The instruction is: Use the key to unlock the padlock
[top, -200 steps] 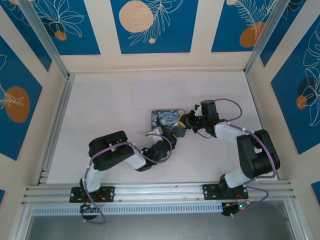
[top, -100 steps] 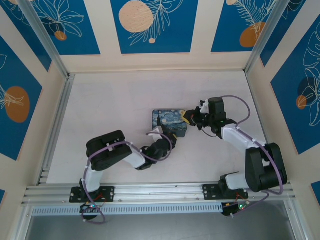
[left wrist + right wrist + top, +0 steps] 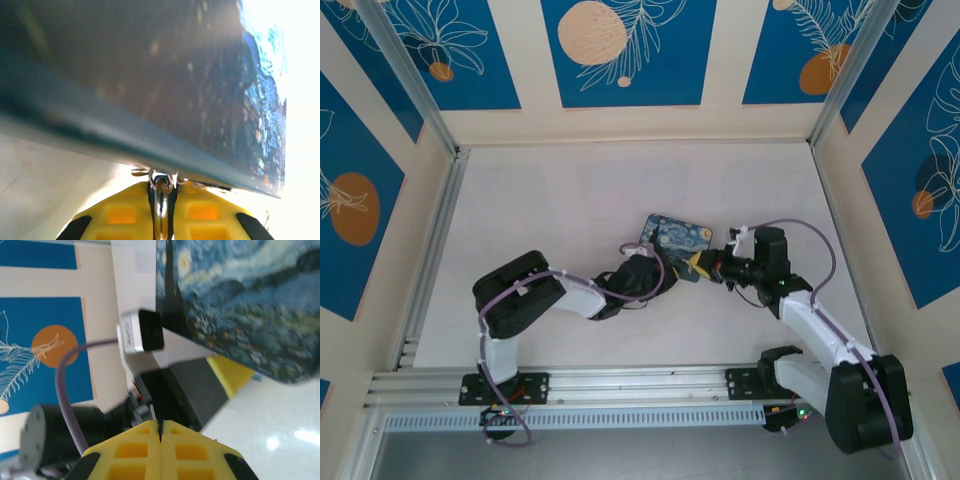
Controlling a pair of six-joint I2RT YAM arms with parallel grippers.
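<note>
The starry-night box (image 3: 677,238) lies tilted mid-table. Its dark side hangs over my left gripper (image 3: 161,187) in the left wrist view. That gripper's yellow fingers (image 3: 122,212) are shut on a small shiny metal loop, the padlock (image 3: 161,196), which hangs at the box's lower edge. Seen from above, my left gripper (image 3: 663,274) sits against the box's near side. My right gripper (image 3: 160,422) is shut on the key (image 3: 151,412), a thin silver sliver poking out past its tips. From above, my right gripper (image 3: 702,264) is just right of the box's near corner, pointing left.
The right wrist view shows the left arm's white wrist camera (image 3: 142,330) and black gripper body (image 3: 195,390) close ahead, below the box (image 3: 240,300). Framed walls (image 3: 430,260) bound the white table (image 3: 540,210). An aluminium rail (image 3: 640,380) runs along the near edge.
The box has turned and shifted right, with my left gripper following it. My right arm has swung nearer and to the right, its gripper now higher beside the box's near corner.
</note>
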